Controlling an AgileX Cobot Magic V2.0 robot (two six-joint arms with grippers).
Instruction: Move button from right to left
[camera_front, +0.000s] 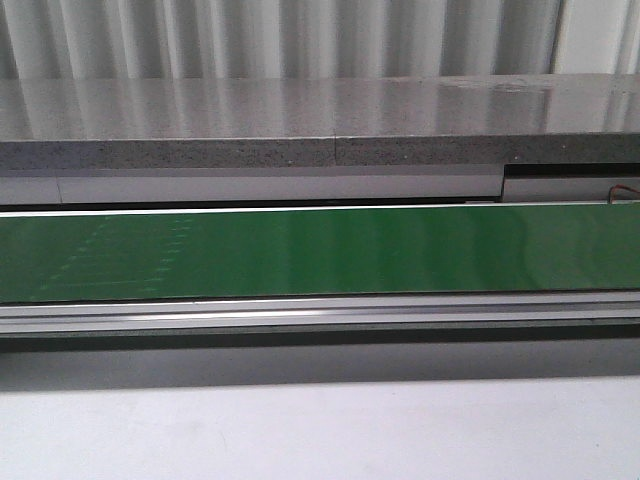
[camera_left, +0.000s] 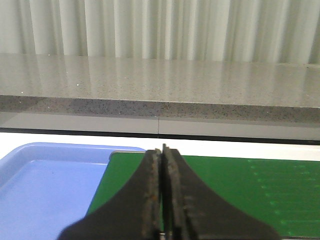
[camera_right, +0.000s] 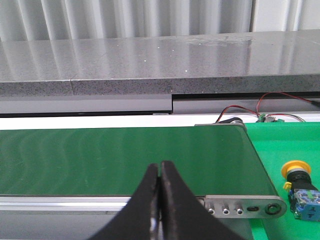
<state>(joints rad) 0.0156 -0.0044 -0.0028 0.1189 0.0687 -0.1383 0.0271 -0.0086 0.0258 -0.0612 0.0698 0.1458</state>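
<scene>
Running across the front view from side to side, a long green conveyor belt (camera_front: 320, 250) is seen, edged below by a silver aluminium rail (camera_front: 320, 315) and backed by a grey speckled stone ledge (camera_front: 300, 120). Neither arm and no task thing is shown in that view.

In the right wrist view, the small push-button with a round orange-yellow cap, black collar and blue blocky base (camera_right: 300, 189) is found standing upright on a bright green mat (camera_right: 285, 150), just beside the end of the belt and beyond its silver end bracket (camera_right: 245, 206). A small yellow tab is seen at the side of the base. The button is untouched and well apart from the right gripper (camera_right: 160, 172), whose black fingers (camera_right: 172, 200) are pressed together with nothing between them, above the belt's near edge. Red and black wires (camera_right: 260, 105) are seen behind the mat, near the belt's end roller.

In the left wrist view, the left gripper (camera_left: 161, 152) is likewise closed, its worn black fingers (camera_left: 150, 190) meeting flat with nothing held. It is seen over the junction of the belt's other end and a light blue plastic tray (camera_left: 45, 185), which lies just beside the belt.
</scene>
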